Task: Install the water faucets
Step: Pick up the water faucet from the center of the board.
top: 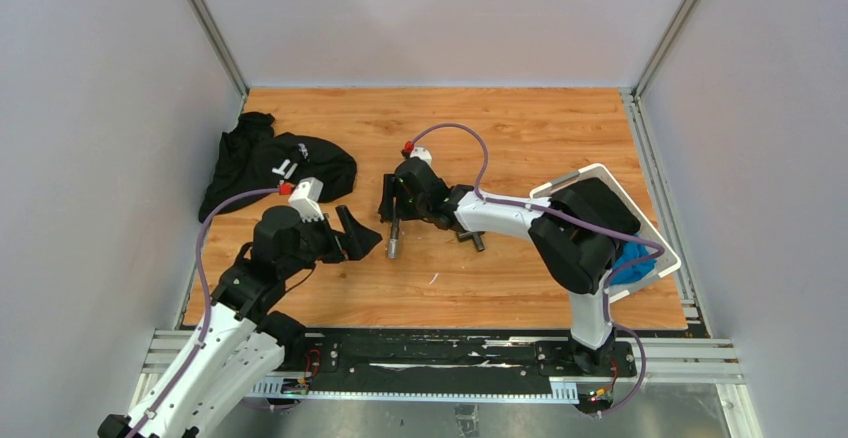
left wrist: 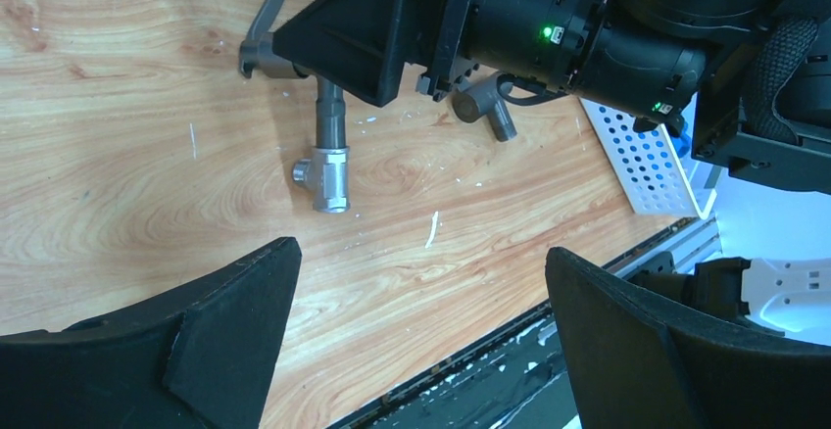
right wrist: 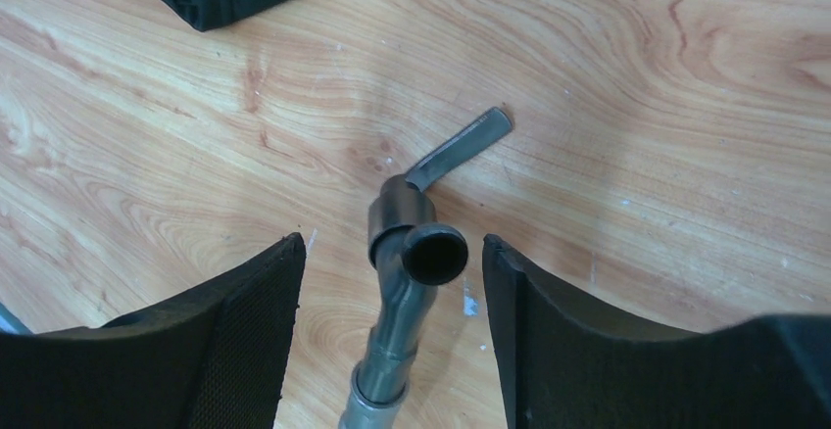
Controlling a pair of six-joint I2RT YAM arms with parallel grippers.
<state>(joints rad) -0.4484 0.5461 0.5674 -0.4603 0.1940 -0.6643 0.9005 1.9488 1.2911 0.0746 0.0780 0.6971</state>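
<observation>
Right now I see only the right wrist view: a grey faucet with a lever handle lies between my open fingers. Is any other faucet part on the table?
Observer: Yes. A small tee fitting lies on the wood just right of the faucet, apart from it.
Operator: Where is the left gripper?
Observer: The left gripper is open, just left of the faucet's near end, with nothing between its fingers.
Operator: What is at that near end?
Observer: A thicker valve body with a short stub on its side.
</observation>
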